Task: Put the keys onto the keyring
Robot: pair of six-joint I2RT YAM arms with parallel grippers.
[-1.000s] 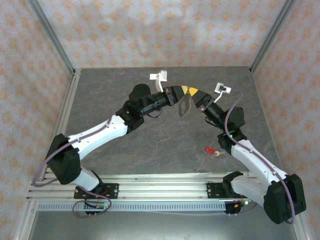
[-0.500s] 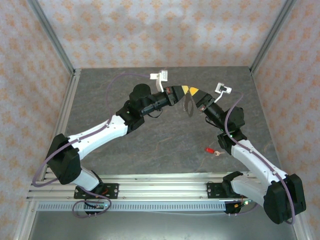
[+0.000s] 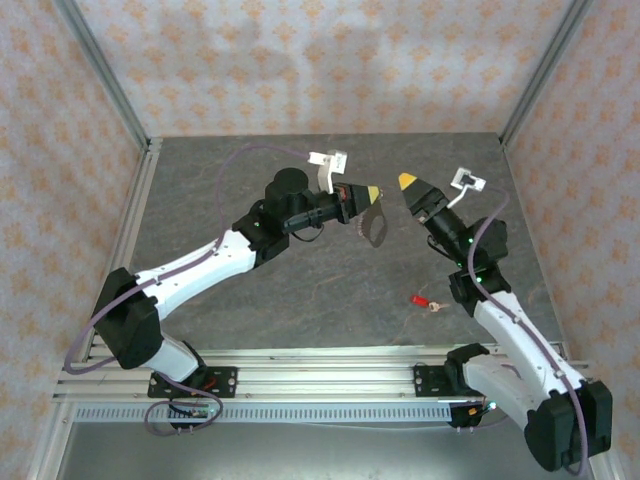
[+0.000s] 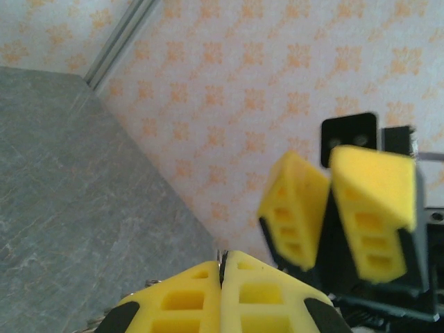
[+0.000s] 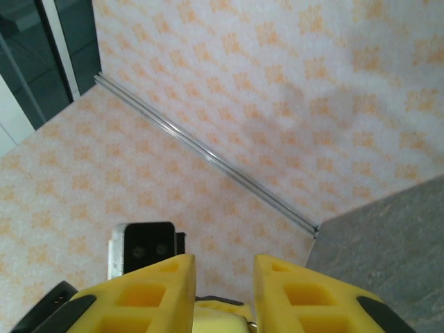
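I am looking down on the grey worktop, where both arms are reaching up and meeting above its far half. The left gripper is pressing its yellow fingers tight together on the keyring, and the beaded chain is hanging from it as a limp loop in the air, clear of the worktop. The right gripper is hovering just beside it with its fingers a little apart and, as far as I can tell, nothing between them. The red-headed key is lying flat on the worktop beside the right arm, well apart from both grippers, so I am judging that no threading is under way yet. I am worrying most about the two grippers knocking together as the right one is opening close by. A jolt could be shaking the thin chain out of that narrow pinch, or setting the floppy loop swinging. The key is tiny and flat, so the fingers could be pushing it along instead of lifting it. I cannot tell whether the chain has an open end.
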